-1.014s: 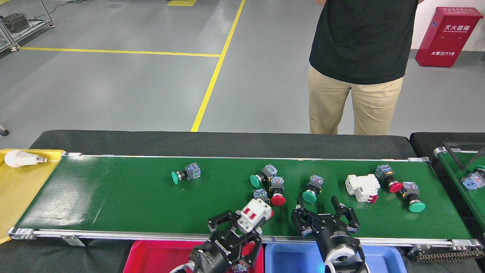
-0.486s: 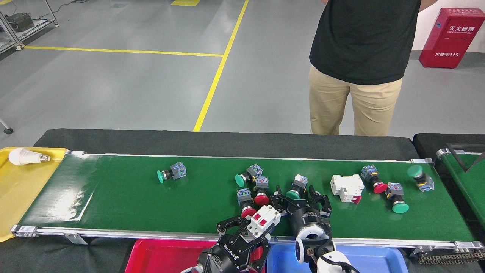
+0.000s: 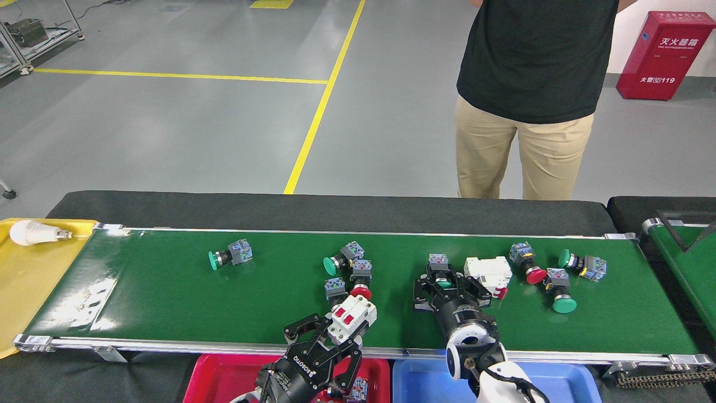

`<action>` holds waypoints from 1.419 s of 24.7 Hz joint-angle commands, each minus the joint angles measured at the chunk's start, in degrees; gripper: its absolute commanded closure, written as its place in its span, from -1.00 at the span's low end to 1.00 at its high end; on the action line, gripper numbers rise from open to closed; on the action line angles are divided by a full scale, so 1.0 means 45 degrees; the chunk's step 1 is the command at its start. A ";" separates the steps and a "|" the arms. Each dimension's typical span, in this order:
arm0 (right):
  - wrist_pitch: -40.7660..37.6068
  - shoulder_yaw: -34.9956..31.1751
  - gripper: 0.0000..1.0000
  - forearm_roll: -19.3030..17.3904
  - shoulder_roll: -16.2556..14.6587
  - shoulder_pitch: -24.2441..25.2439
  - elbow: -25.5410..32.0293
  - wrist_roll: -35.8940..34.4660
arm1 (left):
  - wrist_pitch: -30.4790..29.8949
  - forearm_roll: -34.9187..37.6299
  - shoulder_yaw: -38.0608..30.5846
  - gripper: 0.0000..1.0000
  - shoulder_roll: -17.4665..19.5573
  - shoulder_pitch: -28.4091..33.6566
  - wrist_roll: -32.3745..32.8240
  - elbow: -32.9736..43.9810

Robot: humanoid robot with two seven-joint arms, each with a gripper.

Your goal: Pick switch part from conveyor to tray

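The conveyor (image 3: 168,291) is a wide glossy green belt with silver rails, and several push-button switch parts lie on it. At its near edge my left gripper (image 3: 335,331) is shut on a white switch part with red toggles (image 3: 351,314), held just above the red tray (image 3: 224,375). Farther onto the belt, my right gripper (image 3: 446,286) is closing. Its fingers (image 3: 420,292) straddle a green-button switch (image 3: 439,267). Right beside it lies a white breaker (image 3: 488,272).
Loose switches lie at left (image 3: 229,256), in a cluster (image 3: 348,271) and at right (image 3: 556,290). A blue tray (image 3: 559,386) sits below the near rail. A yellow tray (image 3: 28,280) holds a bulb. A person (image 3: 526,112) stands behind. A second belt (image 3: 685,268) is at right.
The parts on the belt have drifted left. My right gripper reached out from the near rail to straddle the green-button switch. My left gripper kept the white part and shifted left.
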State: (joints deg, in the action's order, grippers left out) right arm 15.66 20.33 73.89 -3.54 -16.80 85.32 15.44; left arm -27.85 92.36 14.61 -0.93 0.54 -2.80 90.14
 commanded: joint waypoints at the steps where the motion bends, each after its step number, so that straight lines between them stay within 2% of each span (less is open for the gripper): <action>1: -0.0355 -0.0358 0.97 -0.0034 -0.0384 -0.0174 0.1195 0.0123 | -0.0081 -0.0016 0.0035 0.72 0.0070 0.0016 -0.0159 0.0378; 4: -0.0961 -0.0592 0.97 -0.0249 -0.0932 -0.0154 0.2055 0.0456 | 0.0017 0.0121 0.0250 0.72 -0.0067 0.0486 -0.0119 0.0750; 6: -0.1176 -0.0573 0.97 -0.0347 -0.0990 -0.0115 0.2153 0.0456 | 0.0193 0.0648 0.1090 0.72 -0.0321 0.0818 -0.0080 0.0964; 8: -0.1391 -0.0573 0.97 -0.0347 -0.0951 -0.0037 0.2153 0.0456 | 0.1072 0.1762 0.2476 0.67 -0.0946 0.0915 -0.0061 0.0886; 9: -0.1391 -0.0553 0.97 -0.0347 -0.0932 0.0002 0.2153 0.0456 | 0.1775 0.2113 0.3043 0.44 -0.1200 0.0896 -0.0061 0.0789; 10: -0.1391 -0.0553 0.97 -0.0347 -0.0912 0.0080 0.2172 0.0456 | 0.2478 0.2231 0.3531 -0.09 -0.1376 0.0779 -0.0041 0.0574; 11: -0.1411 -0.0495 0.97 -0.0347 -0.0873 0.0119 0.2172 0.0456 | 0.3337 0.2211 0.4137 -0.98 -0.1552 0.0642 0.0037 0.0242; 13: -0.1430 -0.0417 0.97 -0.0347 -0.0834 0.0276 0.2172 0.0456 | 0.3962 0.2055 0.4703 -1.00 -0.1552 0.0251 0.0213 0.0085; 16: -0.1489 0.0091 0.97 -0.0327 -0.0717 0.0725 0.2270 0.0456 | 0.3943 0.1645 0.4059 -1.00 -0.1298 0.0271 0.0154 0.0222; 20: -0.1508 0.0833 0.97 -0.0190 -0.0287 0.1233 0.2524 0.0456 | 0.3962 0.1000 0.1012 -1.00 -0.0243 0.1150 -0.0139 0.1453; 21: -0.1508 0.1107 0.97 -0.0171 -0.0131 0.1252 0.2582 0.0456 | 0.3982 0.0941 -0.0258 -1.00 0.0011 0.1482 -0.0451 0.1667; 23: -0.1508 0.1672 0.97 0.0161 0.0142 0.1213 0.2661 0.0456 | 0.3962 0.0883 -0.3496 -1.00 -0.0086 0.1989 -0.1427 0.1629; 25: -0.1508 0.2513 0.97 0.0552 0.0435 0.1233 0.2641 0.0456 | 0.3943 0.0629 -0.5609 -1.00 -0.0048 0.2087 -0.1721 0.1003; 27: -0.1469 0.3861 0.97 0.0884 0.0670 0.1350 0.2582 0.0456 | 0.3923 -0.0055 -0.6918 -1.00 0.0109 0.1989 -0.1721 -0.0051; 30: -0.1450 0.5560 0.93 0.1587 0.1471 0.2053 0.2368 0.0456 | 0.3708 -0.0953 -0.7367 -1.00 0.0870 0.2087 -0.1701 -0.0500; 31: -0.1469 0.6028 0.65 0.1977 0.1763 0.2248 0.2134 0.0456 | 0.3202 -0.1440 -0.7367 -1.00 0.1241 0.2145 -0.1643 -0.0481; 32: -0.1450 0.6283 0.15 0.2212 0.1920 0.2346 0.1879 0.0456 | 0.2654 -0.1871 -0.7367 -1.00 0.1417 0.2165 -0.1565 -0.0481; 33: -0.1508 0.6497 -0.90 0.2290 0.2037 0.2424 0.1645 0.0436 | 0.2087 -0.2184 -0.7367 -1.00 0.1476 0.2146 -0.1545 -0.0500; 35: -0.1703 0.6654 -1.00 0.2271 0.2076 0.2424 0.1528 0.0416 | 0.1443 -0.2281 -0.7348 -1.00 0.1456 0.2048 -0.1390 -0.0481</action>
State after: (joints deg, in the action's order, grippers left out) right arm 8.93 48.73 83.78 4.20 -6.41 91.96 17.82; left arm -18.23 82.54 -18.37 5.24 10.26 -9.67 87.43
